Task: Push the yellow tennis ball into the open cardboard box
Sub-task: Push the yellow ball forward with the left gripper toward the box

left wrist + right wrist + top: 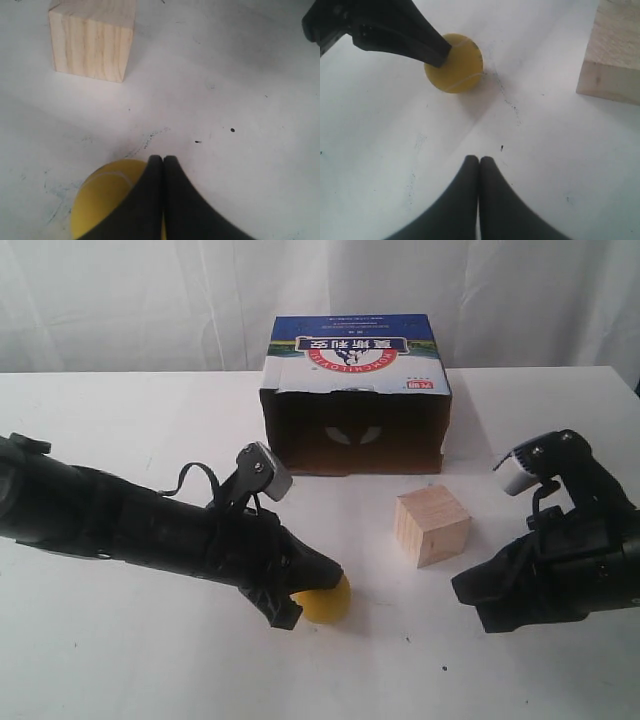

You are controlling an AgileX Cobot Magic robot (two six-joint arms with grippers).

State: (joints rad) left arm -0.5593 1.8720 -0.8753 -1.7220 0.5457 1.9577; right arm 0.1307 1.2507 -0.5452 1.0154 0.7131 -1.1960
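count: one tennis ball (330,604), one cardboard box (356,368), one wooden cube (432,526).

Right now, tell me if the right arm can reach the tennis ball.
Likely yes: bare table lies between the right gripper and the tennis ball; the wooden cube sits aside, though the left gripper crowds the ball.

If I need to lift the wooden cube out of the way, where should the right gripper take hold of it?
Come from above and close on two opposite side faces of the wooden cube, around mid-height. It sits flat, its side faces are parallel, and nothing touches it. The right gripper is shut, so open it first.
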